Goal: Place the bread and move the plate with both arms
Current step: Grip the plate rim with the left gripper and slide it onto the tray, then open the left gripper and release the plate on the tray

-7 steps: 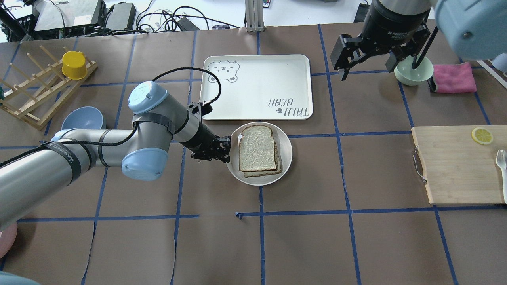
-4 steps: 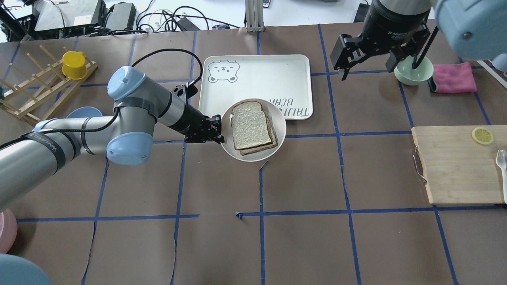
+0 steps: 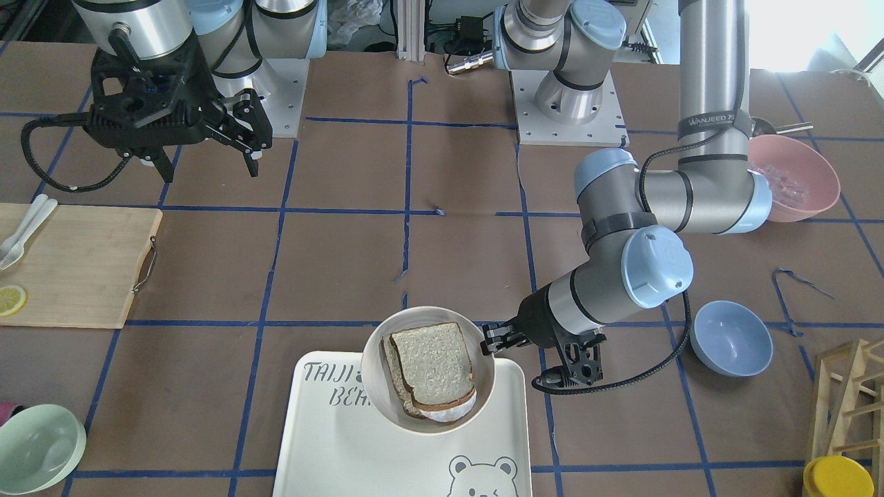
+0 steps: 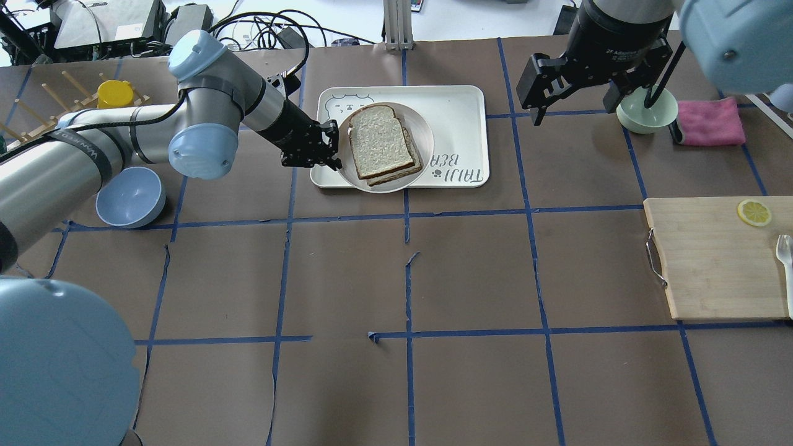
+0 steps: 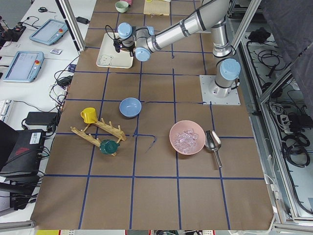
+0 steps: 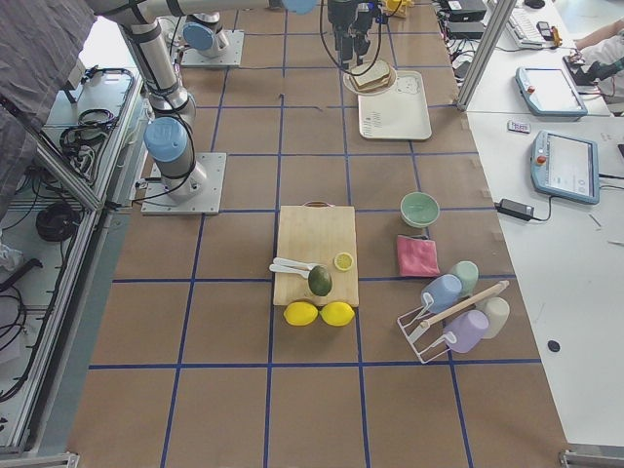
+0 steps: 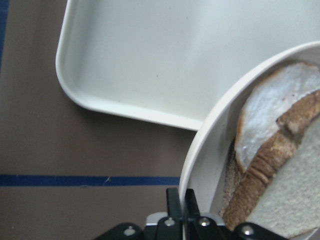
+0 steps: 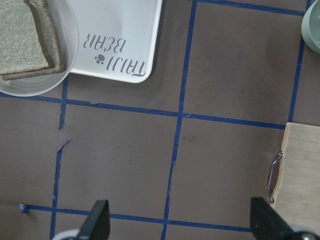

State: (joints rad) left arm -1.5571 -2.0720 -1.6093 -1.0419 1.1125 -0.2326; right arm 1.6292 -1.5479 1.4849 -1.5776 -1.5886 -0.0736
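The cream-white plate [image 4: 424, 127] hangs over the tray's near edge, its left rim pinched in my left gripper [image 4: 337, 153], which is shut on it. The plate [image 3: 371, 359] and that gripper [image 3: 487, 338] also show in the front view. The thick pale bread [image 4: 378, 141] lies on the plate, on top of a thinner, browner slice [image 4: 414, 167]. The left wrist view shows the plate rim [image 7: 210, 135] and the bread [image 7: 287, 200] close up. My right gripper [image 4: 576, 87] is open and empty, high at the back right; its view shows the plate [image 8: 67, 55] at top left.
The "TAIJI BEAR" tray [image 4: 455, 118] lies under the plate. A pale green bowl [image 4: 647, 114] and a pink cloth [image 4: 709, 121] are at the back right. A cutting board [image 4: 712, 260] is at the right, and a blue bowl [image 4: 130, 197] and a wooden rack with a yellow cup [image 4: 114, 93] at the left.
My left gripper has carried the plate with both slices away from the robot, from the brown table to above the tray. The right arm has not moved.
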